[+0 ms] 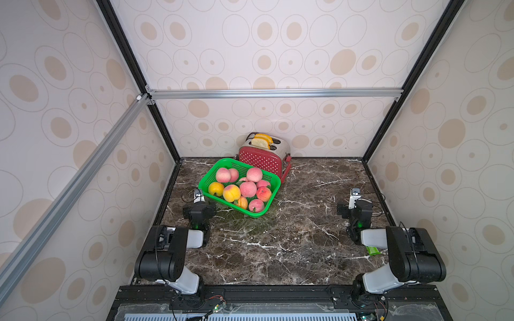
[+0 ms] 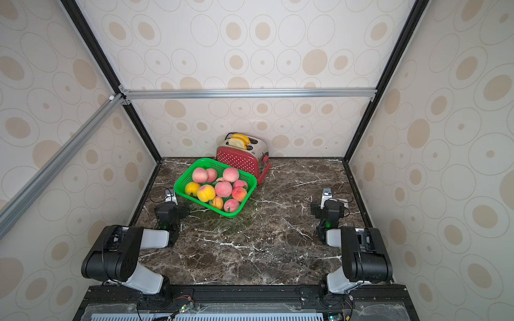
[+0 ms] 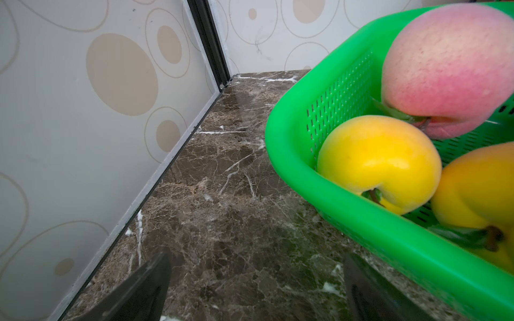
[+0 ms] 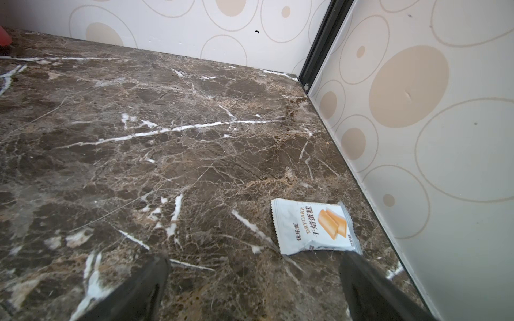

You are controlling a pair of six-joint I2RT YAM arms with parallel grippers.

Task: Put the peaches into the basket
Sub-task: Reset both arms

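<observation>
Looks done to me: all visible peaches [image 1: 248, 189] sit in the basket [image 1: 242, 166] at 11 o'clock, left gripper [image 3: 256, 259] and right gripper [image 4: 254, 258] wide open, empty.

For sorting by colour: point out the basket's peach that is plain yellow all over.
The yellow peach in the corner of the basket nearest the left arm; its neighbour carries a pink-orange blush, the rest are pink or orange.

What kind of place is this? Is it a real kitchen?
Probably not a real kitchen, more a robot practice booth made to look like one. The toaster and the basket of peaches sit on a marble-look tabletop, boxed in by patterned wall panels, with robot arms in front.
</observation>
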